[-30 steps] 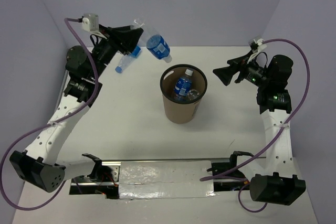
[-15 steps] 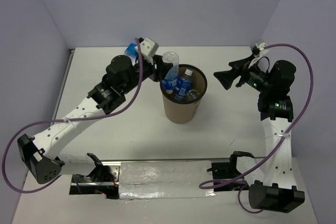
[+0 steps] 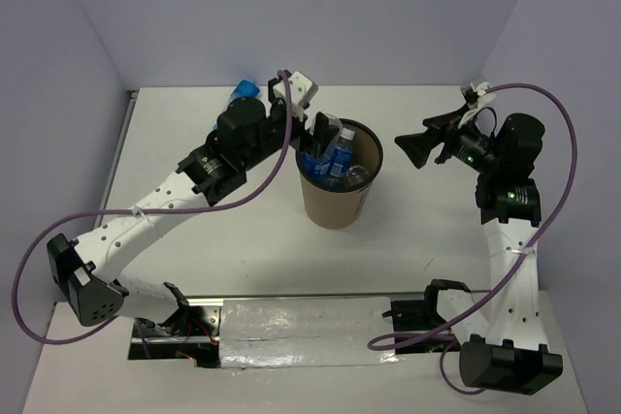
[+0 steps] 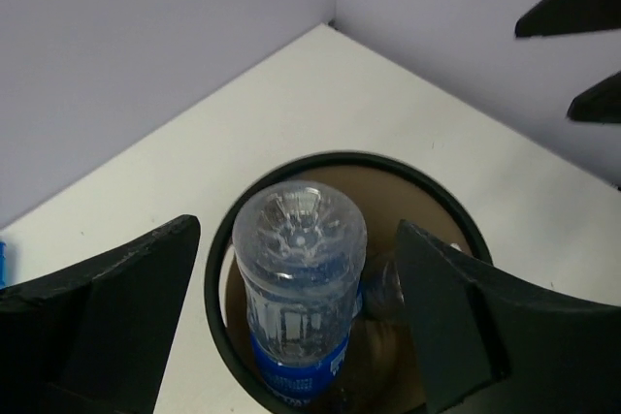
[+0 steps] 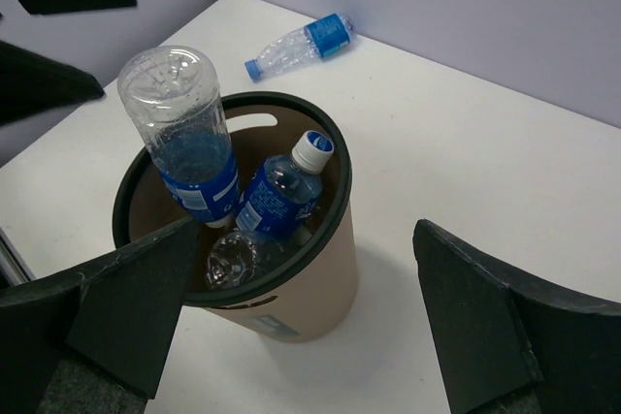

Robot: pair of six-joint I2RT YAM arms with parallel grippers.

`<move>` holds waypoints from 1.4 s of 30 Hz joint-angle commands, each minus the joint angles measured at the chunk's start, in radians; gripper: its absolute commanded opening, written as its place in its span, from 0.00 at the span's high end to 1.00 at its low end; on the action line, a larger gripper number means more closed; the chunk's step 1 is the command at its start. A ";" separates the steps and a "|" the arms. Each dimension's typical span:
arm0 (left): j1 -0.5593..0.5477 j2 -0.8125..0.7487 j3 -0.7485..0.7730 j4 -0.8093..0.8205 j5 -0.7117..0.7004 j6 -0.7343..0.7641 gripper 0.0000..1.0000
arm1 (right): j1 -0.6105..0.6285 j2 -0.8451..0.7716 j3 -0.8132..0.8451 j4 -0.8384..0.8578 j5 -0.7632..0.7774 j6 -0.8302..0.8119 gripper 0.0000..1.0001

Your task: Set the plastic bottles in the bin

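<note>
The bin stands in the middle of the table in the top view, with a capped bottle showing inside it. The left gripper hangs over the bin's left rim. The right gripper is off to the right of the bin, apart from it, its jaws spread wide with nothing between them. A loose bottle lies on the table at the far left, partly hidden behind the left arm.

The left wrist view looks at a slant into the bin. An upturned bottle, base up and neck down, stands inside the left part of the rim. The left fingers are set wide on either side of it, with a clear gap on each side, so it is not gripped.

From the right wrist, the upturned bottle leans on the bin's left wall, its upper half above the rim. The capped bottle leans beside it, cap up, and a third bottle lies lower in the bin. The loose bottle lies on its side beyond the bin, near the far wall. The right fingers frame the view, far apart and empty.
</note>
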 commanded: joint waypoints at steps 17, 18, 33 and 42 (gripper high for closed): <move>0.545 0.165 0.233 -0.177 0.338 -0.347 0.08 | -0.006 0.032 0.014 -0.016 -0.015 -0.078 0.02; 0.581 0.241 0.250 -0.191 0.359 -0.336 0.04 | -0.006 0.044 0.024 -0.025 -0.024 -0.086 0.02; 0.658 0.780 0.557 -0.211 0.027 -0.255 0.00 | -0.006 0.139 0.073 -0.222 -0.079 -0.291 0.01; 0.674 0.917 0.583 -0.050 -0.101 -0.223 0.02 | -0.005 0.174 0.059 -0.199 -0.085 -0.292 0.01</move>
